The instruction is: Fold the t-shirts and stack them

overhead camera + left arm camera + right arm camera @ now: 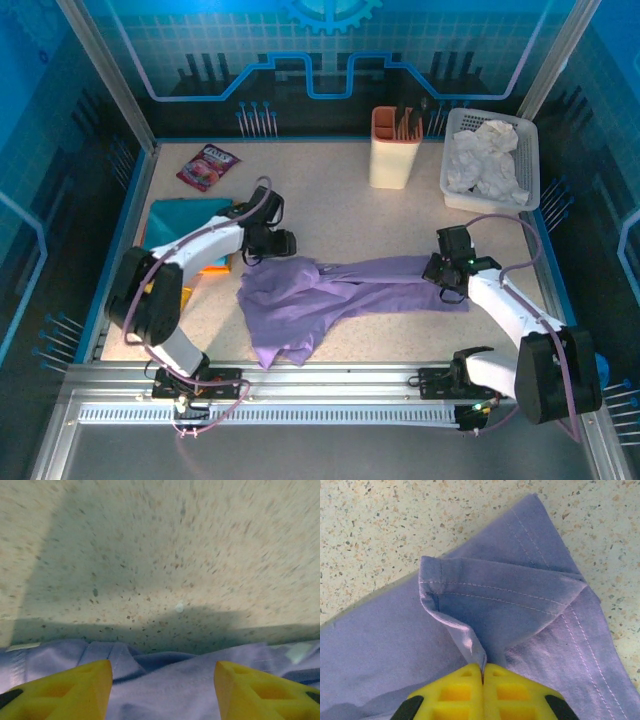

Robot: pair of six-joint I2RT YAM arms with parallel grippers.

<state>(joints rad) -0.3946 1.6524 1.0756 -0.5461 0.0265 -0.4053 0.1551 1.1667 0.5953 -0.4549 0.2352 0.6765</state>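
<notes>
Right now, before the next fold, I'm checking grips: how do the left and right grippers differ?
The left gripper has its jaws wide apart with nothing clamped. The right gripper is shut on a fold near the hem of the lavender t-shirt. The left gripper sits at the shirt's bunched end, the right gripper at its drawn-out end. Both are yellow-fingered and both are at the same shirt.
</notes>
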